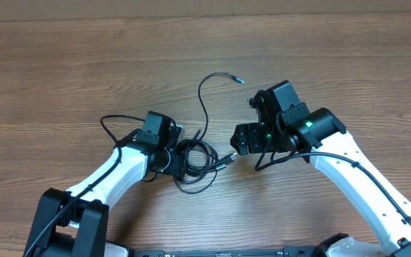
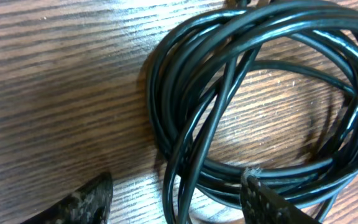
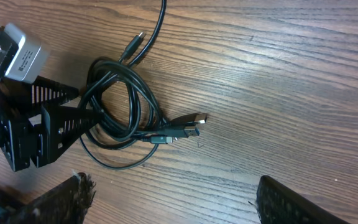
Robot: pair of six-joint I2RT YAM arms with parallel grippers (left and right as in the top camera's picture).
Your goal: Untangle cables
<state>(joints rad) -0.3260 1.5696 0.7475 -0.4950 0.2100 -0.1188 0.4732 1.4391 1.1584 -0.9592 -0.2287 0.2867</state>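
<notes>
Thin black cables (image 1: 197,158) lie coiled in a tangle on the wooden table, with plug ends (image 1: 227,158) pointing right and one strand arching up to a plug (image 1: 238,79). My left gripper (image 1: 178,158) is open, lowered over the coil's left side; in the left wrist view the coil (image 2: 260,93) fills the right part of the frame and a few strands pass between the fingers (image 2: 178,198). My right gripper (image 1: 242,140) is open and empty, just right of the plug ends. The right wrist view shows the coil (image 3: 120,118), its plugs (image 3: 188,124) and bare wood between the fingers (image 3: 173,196).
The wooden table (image 1: 63,64) stretches around. The left arm's own thicker black wire (image 1: 113,125) loops at its wrist. The right arm's wire (image 1: 291,157) hangs by its wrist. The left gripper body (image 3: 17,118) shows in the right wrist view.
</notes>
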